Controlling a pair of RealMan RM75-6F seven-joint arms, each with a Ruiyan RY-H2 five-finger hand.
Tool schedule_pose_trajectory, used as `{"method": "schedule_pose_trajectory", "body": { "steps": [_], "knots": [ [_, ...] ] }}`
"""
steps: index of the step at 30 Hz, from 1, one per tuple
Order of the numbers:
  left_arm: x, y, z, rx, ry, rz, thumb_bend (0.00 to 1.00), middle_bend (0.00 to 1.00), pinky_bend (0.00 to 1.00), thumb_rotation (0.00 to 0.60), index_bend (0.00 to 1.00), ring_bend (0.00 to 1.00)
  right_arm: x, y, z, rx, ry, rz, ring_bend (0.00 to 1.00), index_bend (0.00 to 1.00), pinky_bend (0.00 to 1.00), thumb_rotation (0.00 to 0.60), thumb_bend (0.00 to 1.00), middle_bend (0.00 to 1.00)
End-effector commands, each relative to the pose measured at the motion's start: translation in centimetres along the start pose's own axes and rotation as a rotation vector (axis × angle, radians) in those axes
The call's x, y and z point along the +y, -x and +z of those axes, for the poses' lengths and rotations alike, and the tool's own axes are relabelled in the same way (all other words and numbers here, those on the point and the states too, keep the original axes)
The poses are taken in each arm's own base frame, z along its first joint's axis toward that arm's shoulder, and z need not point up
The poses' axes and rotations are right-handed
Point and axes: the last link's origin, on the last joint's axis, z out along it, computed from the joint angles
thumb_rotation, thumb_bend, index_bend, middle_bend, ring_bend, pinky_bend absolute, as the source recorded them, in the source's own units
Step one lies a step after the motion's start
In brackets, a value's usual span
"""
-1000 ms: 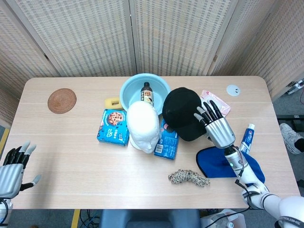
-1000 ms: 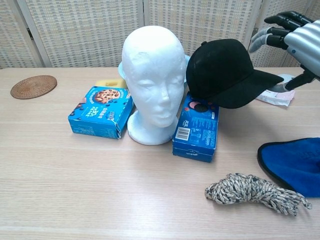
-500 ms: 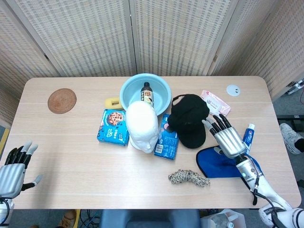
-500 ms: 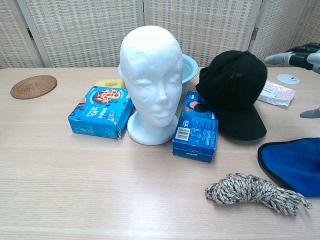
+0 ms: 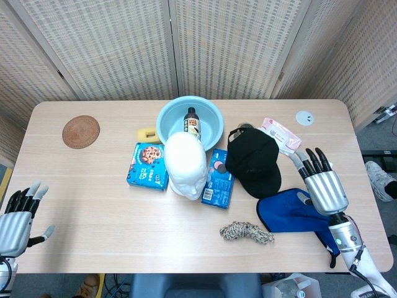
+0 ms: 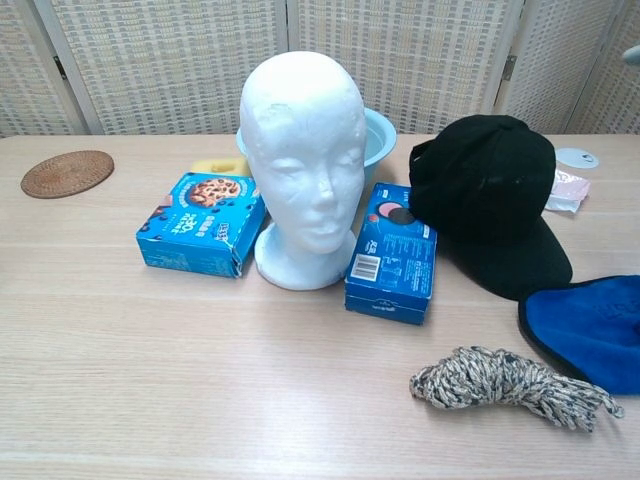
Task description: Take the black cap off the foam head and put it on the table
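Observation:
The black cap (image 5: 254,160) (image 6: 495,200) lies on the table to the right of the bare white foam head (image 5: 185,164) (image 6: 303,160), its brim toward the front. My right hand (image 5: 321,183) hovers right of the cap with fingers spread, holding nothing and not touching it. At the table's front left corner my left hand (image 5: 17,218) is open and empty. Only a fingertip of my right hand shows in the chest view.
A blue cloth (image 5: 290,214) lies just in front of the cap, under my right hand. Two blue boxes (image 5: 148,165) (image 5: 218,176) flank the head. Behind it stands a light blue bowl (image 5: 209,115) holding a bottle (image 5: 192,122). A rope bundle (image 5: 246,232), toothpaste tube (image 5: 323,178), pink packet (image 5: 280,133) and woven coaster (image 5: 80,131) also lie about.
My right hand let go of the cap and drew back to the right and toward the front. The cap dropped and settled on the table. The left hand stayed still.

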Motion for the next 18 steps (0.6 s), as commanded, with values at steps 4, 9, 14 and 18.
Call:
{"method": "schedule_pose_trajectory", "body": {
  "steps": [4,9,14,18],
  "knots": [
    [0.2,0.2,0.3,-0.005,0.008,-0.002,0.20,0.00,0.00,0.600,0.01,0.00,2.3,-1.4,-3.4,0.039,0.129,0.010,0.01,0.04,0.01,0.600,0.01,0.11],
    [0.4,0.5,0.6,0.006,0.012,-0.015,0.20,0.00,0.00,0.600,0.01,0.00,3.7,-1.7,-5.8,-0.002,0.167,0.035,0.03,0.11,0.03,0.600,0.03,0.14],
    [0.5,0.6,0.8,0.010,0.020,-0.015,0.20,0.00,0.00,0.600,0.01,0.00,4.6,-1.6,-7.7,-0.049,0.188,0.049,0.03,0.11,0.03,0.600,0.03,0.14],
    [0.8,0.6,0.9,0.021,0.029,-0.019,0.20,0.00,0.00,0.600,0.01,0.00,4.8,-1.6,-8.9,-0.062,0.188,0.049,0.03,0.11,0.03,0.600,0.03,0.14]
  ]
}}
